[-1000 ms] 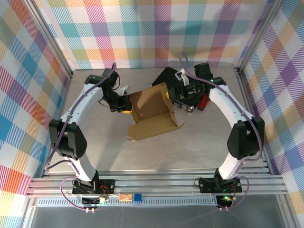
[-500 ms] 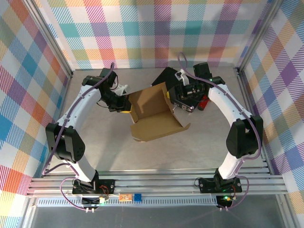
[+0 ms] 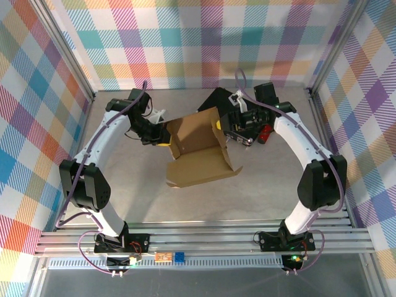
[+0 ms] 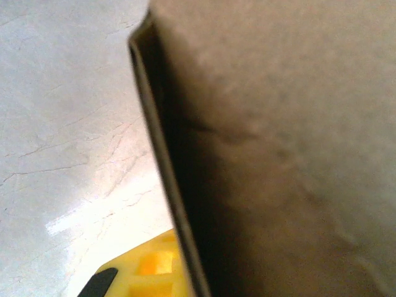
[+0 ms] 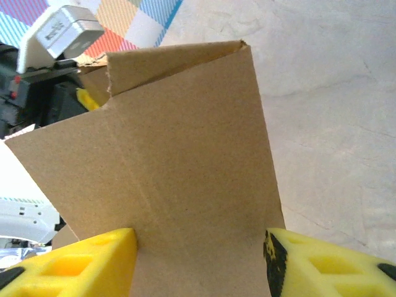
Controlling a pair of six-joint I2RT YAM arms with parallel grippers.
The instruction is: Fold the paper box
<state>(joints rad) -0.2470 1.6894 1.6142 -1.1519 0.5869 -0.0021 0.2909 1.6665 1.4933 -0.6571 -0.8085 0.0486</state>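
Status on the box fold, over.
Left end effector pinching paper box wall. Right end effector open, outside the box's right wall. Black case behind box.

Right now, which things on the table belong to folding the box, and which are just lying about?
Job: box.
Lying about: black case; red object on the case's right.
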